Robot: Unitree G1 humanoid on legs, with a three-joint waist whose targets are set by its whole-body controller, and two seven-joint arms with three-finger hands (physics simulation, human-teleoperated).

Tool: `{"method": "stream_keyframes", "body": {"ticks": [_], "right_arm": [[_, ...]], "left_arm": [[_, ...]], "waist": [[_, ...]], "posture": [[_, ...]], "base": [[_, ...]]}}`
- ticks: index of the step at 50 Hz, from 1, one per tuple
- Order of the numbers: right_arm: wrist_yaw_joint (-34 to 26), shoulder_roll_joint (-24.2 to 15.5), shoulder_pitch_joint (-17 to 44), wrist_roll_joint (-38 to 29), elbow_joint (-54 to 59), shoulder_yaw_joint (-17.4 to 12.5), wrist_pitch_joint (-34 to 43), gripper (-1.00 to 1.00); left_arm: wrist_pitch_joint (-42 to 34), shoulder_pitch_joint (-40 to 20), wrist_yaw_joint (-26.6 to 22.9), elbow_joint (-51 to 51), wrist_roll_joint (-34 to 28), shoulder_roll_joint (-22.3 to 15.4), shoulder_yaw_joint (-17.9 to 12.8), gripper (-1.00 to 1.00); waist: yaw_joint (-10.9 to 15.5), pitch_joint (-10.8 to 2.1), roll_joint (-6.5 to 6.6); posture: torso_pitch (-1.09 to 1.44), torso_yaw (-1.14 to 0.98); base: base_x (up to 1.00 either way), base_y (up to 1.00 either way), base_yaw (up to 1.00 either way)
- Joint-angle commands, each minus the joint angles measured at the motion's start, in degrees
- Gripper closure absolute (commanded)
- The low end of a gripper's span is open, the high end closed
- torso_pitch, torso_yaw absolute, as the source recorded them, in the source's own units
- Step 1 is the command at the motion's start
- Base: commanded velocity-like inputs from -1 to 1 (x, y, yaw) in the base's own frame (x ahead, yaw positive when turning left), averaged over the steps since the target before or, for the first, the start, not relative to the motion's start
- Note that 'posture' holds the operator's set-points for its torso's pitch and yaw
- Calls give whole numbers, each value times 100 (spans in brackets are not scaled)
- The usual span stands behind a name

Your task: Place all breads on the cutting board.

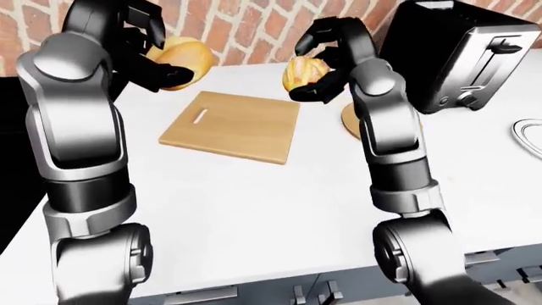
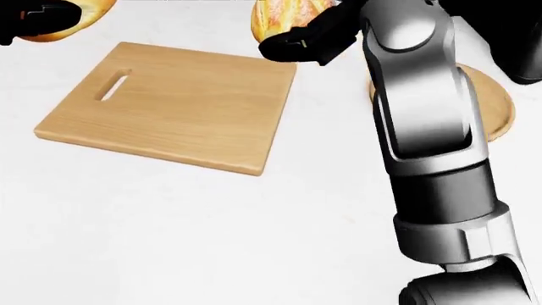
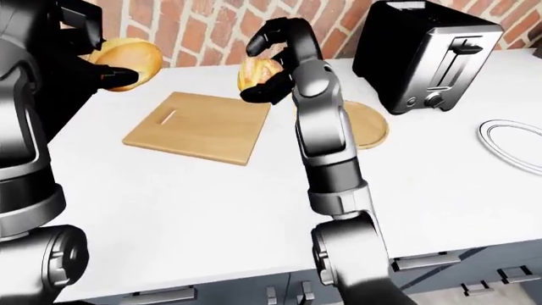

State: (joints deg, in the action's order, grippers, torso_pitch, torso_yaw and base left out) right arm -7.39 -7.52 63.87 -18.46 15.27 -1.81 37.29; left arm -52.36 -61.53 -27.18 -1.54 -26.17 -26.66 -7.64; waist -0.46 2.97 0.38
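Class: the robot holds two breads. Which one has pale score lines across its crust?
The scored orange-brown loaf in the right hand. The smooth golden round bun in the left hand has none.

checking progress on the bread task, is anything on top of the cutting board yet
Nothing rests on the cutting board; its whole top surface shows bare. Both breads are held above the counter: the round roll in the left hand, the crusty loaf in the right hand.
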Motion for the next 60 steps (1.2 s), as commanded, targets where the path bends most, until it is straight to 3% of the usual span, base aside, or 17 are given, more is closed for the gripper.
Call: {"method": "stream_keyframes", "body": {"ticks": [1,13,25,43,53,56,60], "right_arm": [[252,-46,312,72,183,-57,-558,100],[712,53,825,332,2233,-27,-1833,100],[769,139,1223,596,3976,-68,-3062,100],[336,620,1139,632,4516,91,-4002,100],[316,697,1102,571,4657,100,-4140,100],[316,703,1082,562,4662,98,-4159,49],[304,711,1034,532,4700,105,-4213,18]], "left_arm": [[136,-198,42,-126,-38,-80,-70,100],[199,-265,58,-12,-36,-63,-53,100],[188,-320,11,12,-78,-57,-27,100],[273,-226,46,39,-88,-9,-48,100],[294,-207,69,52,-56,-30,-66,100],[272,-181,61,7,-55,-33,-67,100],[286,-181,69,20,-46,-32,-65,100]], "waist": [[-10,-181,39],[-1,-181,56],[-5,-192,81],[-11,-206,97],[-3,-220,102],[-2,-223,102],[-1,-227,102]], "posture": [[0,0],[0,0],[0,0],[0,0],[0,0],[0,0],[0,0]], "base": [[0,0,0],[0,0,0],[0,0,0],[0,0,0],[0,0,0],[0,0,0],[0,0,0]]}}
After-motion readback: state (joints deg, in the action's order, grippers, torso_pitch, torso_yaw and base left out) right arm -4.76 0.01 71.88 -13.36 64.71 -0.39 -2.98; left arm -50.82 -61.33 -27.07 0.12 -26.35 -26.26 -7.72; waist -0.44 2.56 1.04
